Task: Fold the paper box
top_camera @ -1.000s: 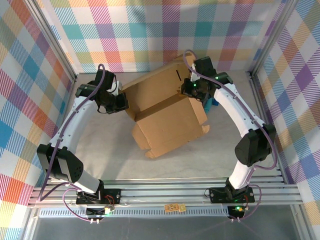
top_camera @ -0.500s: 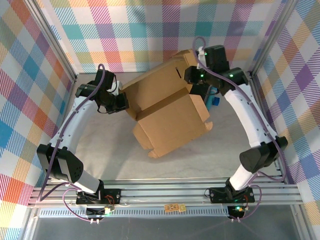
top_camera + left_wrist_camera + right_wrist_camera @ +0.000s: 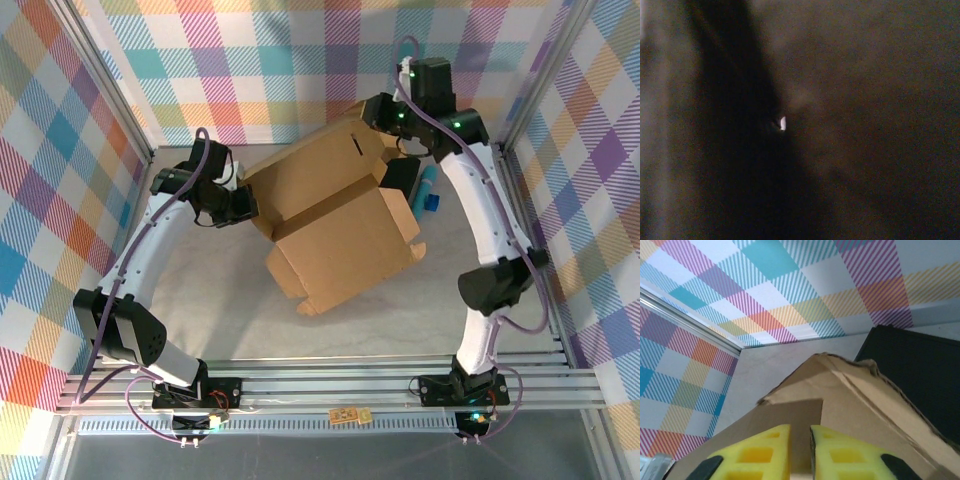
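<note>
My right gripper [image 3: 800,430] is now moving higher toward 12 o'clock above the box corner, pads [image 3: 762,450] part open and holding nothing. My left gripper [image 3: 246,206] is sitting at the box's 9 o'clock edge, and I cannot tell whether it is gripping.

left arm [image 3: 150,240], right arm [image 3: 485,215]: white links, black joints | purple cables [image 3: 203,150] | yellow fingers [image 3: 757,452]

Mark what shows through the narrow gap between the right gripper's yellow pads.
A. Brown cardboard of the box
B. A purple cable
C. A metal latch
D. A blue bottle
A: in the right wrist view the right gripper has its pads almost together, and the slit between them shows cardboard of the box.
</note>
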